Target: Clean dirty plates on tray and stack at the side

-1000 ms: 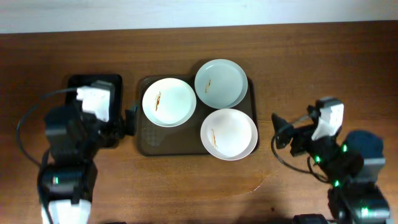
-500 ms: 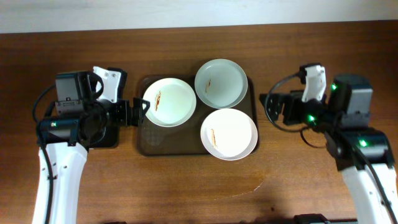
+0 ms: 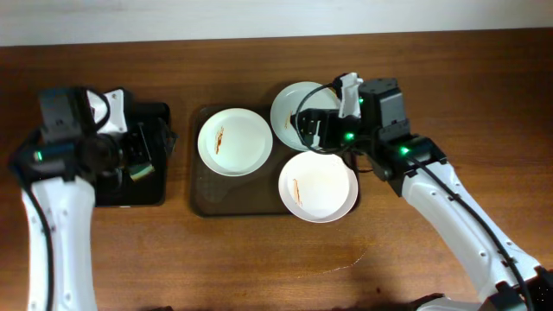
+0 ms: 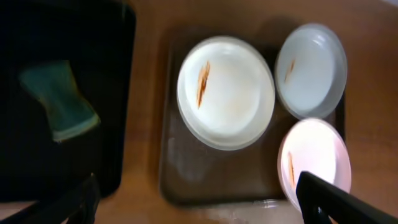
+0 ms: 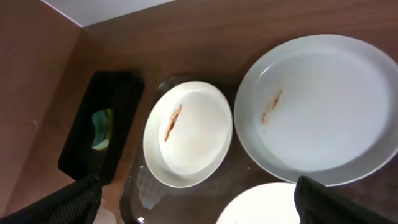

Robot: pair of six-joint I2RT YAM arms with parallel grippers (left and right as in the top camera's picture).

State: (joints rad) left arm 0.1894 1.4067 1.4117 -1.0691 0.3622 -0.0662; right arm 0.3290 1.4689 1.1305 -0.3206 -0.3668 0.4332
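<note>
— How do our pincers stand?
— Our right gripper (image 5: 196, 183) is spread wide with nothing in its grasp. It hangs over the back-right plate (image 3: 292, 105), on the side nearest the front plate (image 3: 318, 186).
— And our other one?
— Our left gripper (image 4: 197, 185) gapes just as wide, also empty, above the black tray (image 3: 130, 193), where a green sponge (image 4: 59, 102) lies.
— Where do we find the plates?
— All three sit on the brown tray (image 3: 216, 197): the left plate (image 3: 234, 141), the back-right one, and the front one, whose rim reaches past the tray's front edge. Each bears an orange-brown streak (image 3: 219, 138). The brown tray rests on the wooden table (image 3: 259, 259), just beside the black one
</note>
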